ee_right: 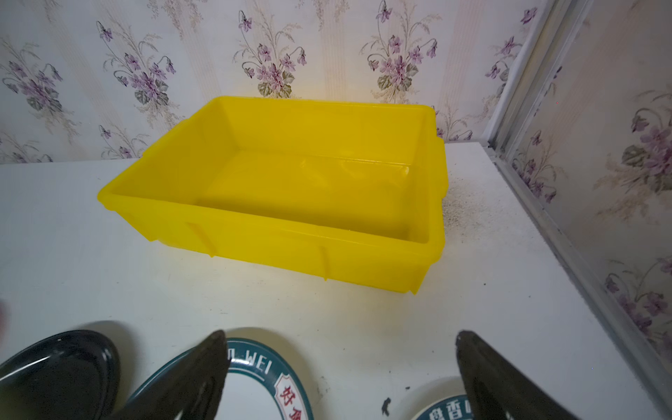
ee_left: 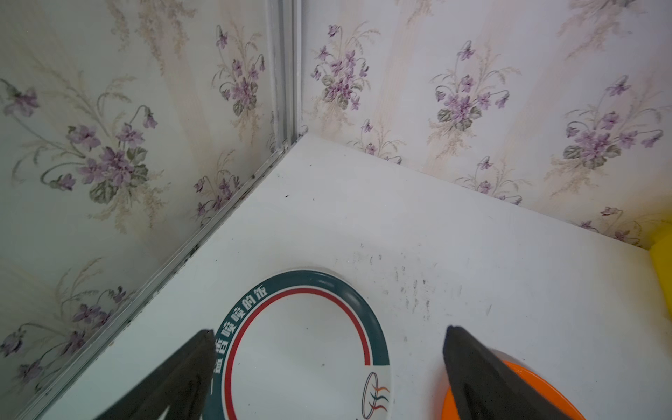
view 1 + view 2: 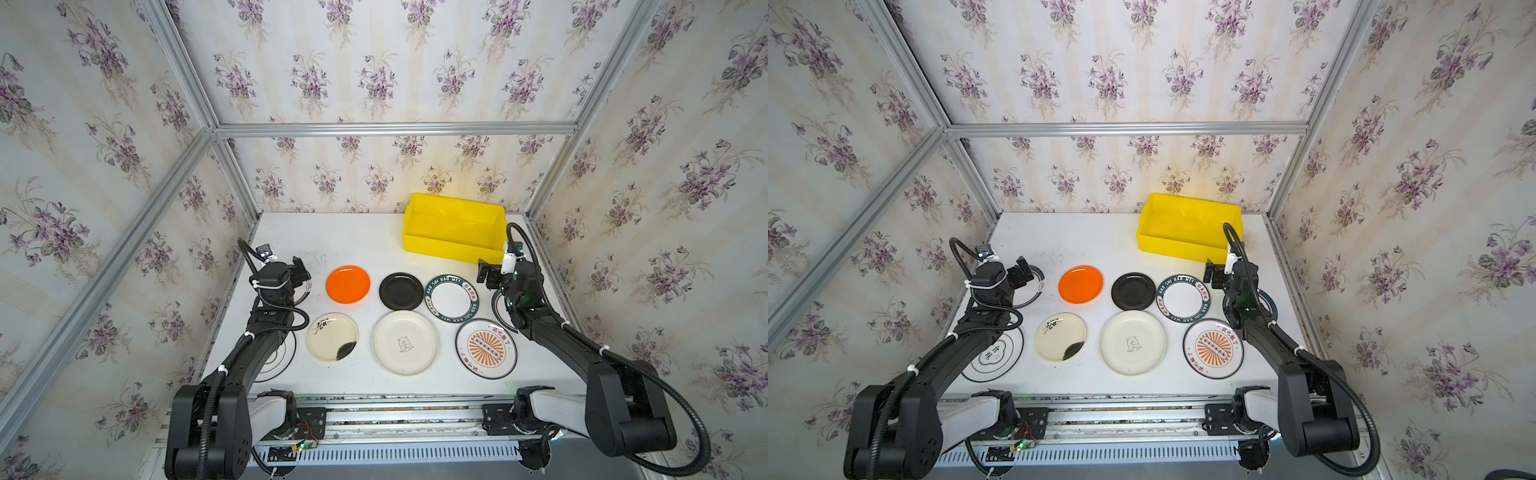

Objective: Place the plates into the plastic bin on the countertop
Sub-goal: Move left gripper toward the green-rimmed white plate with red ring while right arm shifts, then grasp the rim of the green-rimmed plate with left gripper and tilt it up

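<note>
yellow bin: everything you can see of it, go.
The plastic bin is bright yellow, glossy moulded plastic. It is rectangular and open-topped, with a lipped rim and vertical ribs on its near wall. It stands upright and empty, slightly skewed, at the back right of the white countertop, close to the wallpapered wall. Only the countertop appears to touch it.

The plastic bin [image 3: 453, 247] stands near the far right corner of the countertop [image 3: 332, 243]. The plates [image 3: 405, 343] lie in two rows across its near half, spanning left edge to right edge.
</note>
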